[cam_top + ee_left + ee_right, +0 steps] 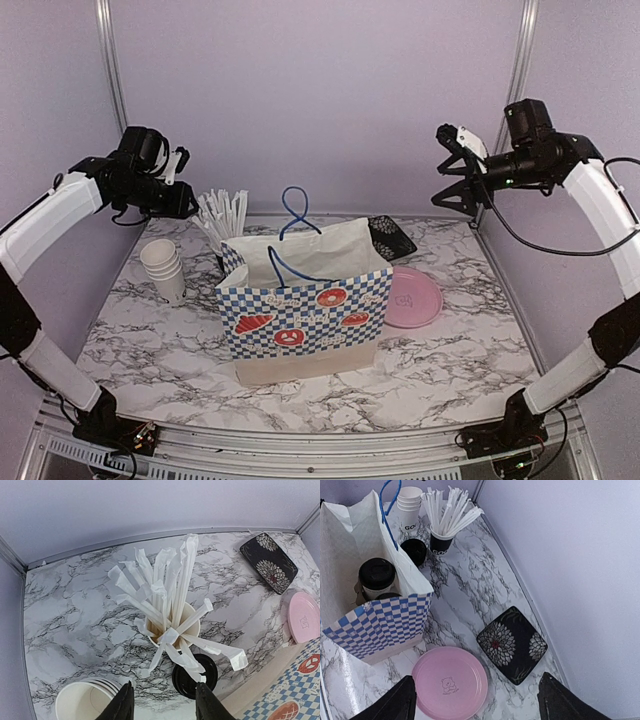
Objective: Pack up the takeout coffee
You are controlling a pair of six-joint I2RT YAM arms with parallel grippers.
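In the right wrist view, two takeout coffees (377,576), white cups with black lids, stand inside the open blue-checked paper bag (375,625). A small stack of loose black lids lies on the table behind the bag, next to the straw cup; the left wrist view shows it partly under straws. My left gripper (165,704) hangs high over that spot, open and holding nothing. My right gripper (476,706) is raised above the plates, wide open and holding nothing. From the top, both grippers (180,195) (447,168) are lifted at the back, on either side of the bag (305,310).
A black cup of white wrapped straws (172,615) and a stack of plain white cups (164,268) stand left of the bag. A pink plate (449,682) and a square black flowered plate (512,644) lie to its right. The bag's blue handles (293,215) stick up.
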